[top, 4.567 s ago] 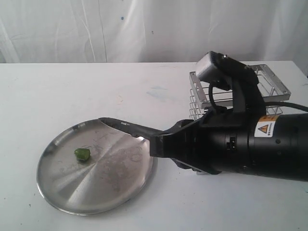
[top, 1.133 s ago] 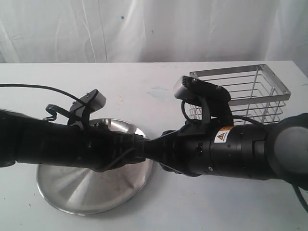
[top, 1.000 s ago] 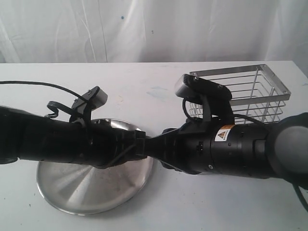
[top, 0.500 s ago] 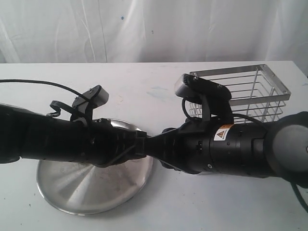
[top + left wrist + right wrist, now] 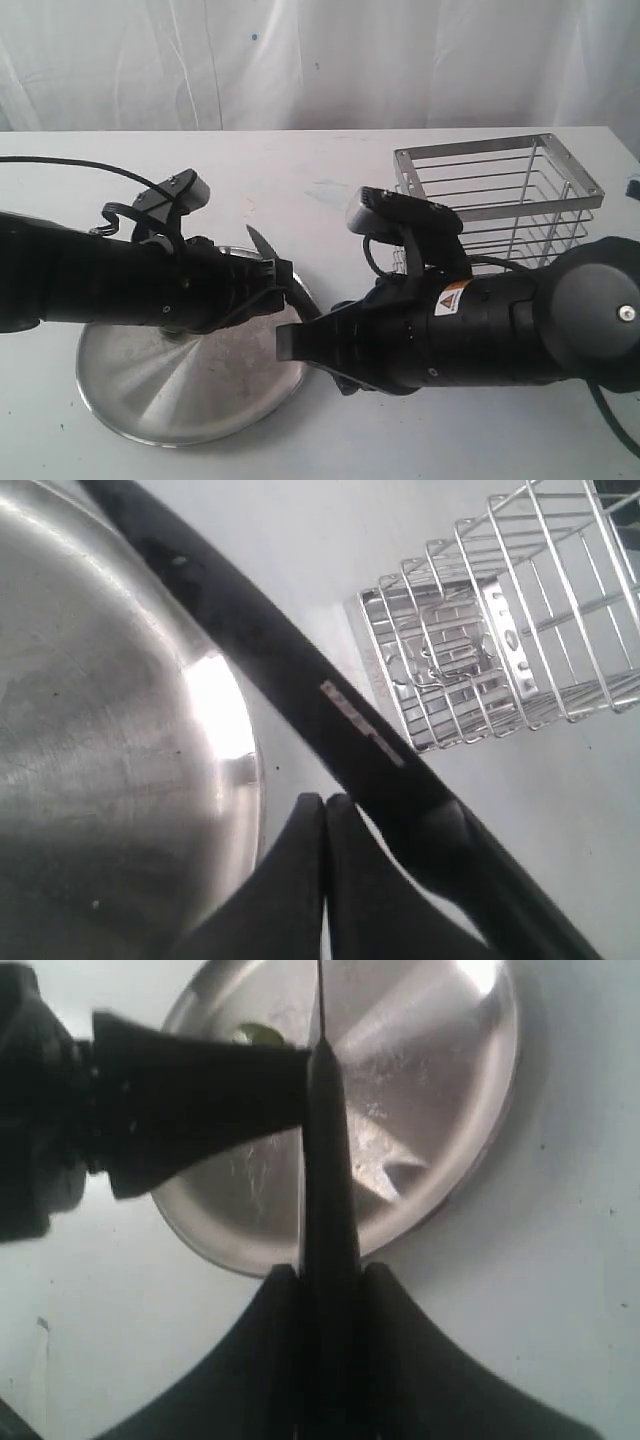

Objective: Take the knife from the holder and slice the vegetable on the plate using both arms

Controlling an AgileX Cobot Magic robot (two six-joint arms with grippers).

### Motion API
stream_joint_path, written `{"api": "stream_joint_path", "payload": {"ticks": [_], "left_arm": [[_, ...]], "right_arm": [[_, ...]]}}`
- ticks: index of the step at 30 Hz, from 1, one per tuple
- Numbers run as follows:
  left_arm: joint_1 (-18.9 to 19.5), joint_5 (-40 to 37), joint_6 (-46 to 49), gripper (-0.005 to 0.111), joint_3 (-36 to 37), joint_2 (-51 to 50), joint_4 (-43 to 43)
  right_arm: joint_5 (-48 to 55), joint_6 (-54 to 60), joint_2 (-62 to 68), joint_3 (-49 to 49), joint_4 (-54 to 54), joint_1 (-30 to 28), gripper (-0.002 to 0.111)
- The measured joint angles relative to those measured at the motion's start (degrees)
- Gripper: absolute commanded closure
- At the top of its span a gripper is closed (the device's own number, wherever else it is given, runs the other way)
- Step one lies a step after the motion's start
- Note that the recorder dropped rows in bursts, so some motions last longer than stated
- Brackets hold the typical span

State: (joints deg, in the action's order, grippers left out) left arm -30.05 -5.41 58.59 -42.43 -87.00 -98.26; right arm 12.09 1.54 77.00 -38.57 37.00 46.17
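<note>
Clearly the right gripper [image 5: 325,1290] is clamped on the knife [image 5: 322,1160]: its two black fingers [image 5: 262,1340] press the handle from both sides, and the thin blade runs straight out over the plate [image 5: 480,1110]. Meeting it from the other side, the left gripper [image 5: 325,820] has its fingertips pinched together with no gap between them, touching the knife's black body just above the plate's rim; it does not grip the knife. Seen from the exterior camera, the blade tip [image 5: 258,241] points up between the two arms, over the plate's far edge. A sliver of the green vegetable [image 5: 258,1034] shows on the plate, mostly hidden behind the left gripper. Behind the right arm [image 5: 470,325], the wire holder [image 5: 510,190] stands upright on the white table [image 5: 300,170].
</note>
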Motion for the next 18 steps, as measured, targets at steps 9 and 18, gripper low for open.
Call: {"api": "stream_joint_path", "payload": {"ticks": [9, 18], "left_arm": [[0.0, -0.5, 0.1, 0.107, -1.8, 0.0, -0.5], [0.0, -1.7, 1.3, 0.107, -1.9, 0.0, -0.5]], "right_arm": [[1.1, 0.4, 0.1, 0.0, 0.0, 0.0, 0.108], [0.6, 0.5, 1.9, 0.0, 0.0, 0.0, 0.108]]}}
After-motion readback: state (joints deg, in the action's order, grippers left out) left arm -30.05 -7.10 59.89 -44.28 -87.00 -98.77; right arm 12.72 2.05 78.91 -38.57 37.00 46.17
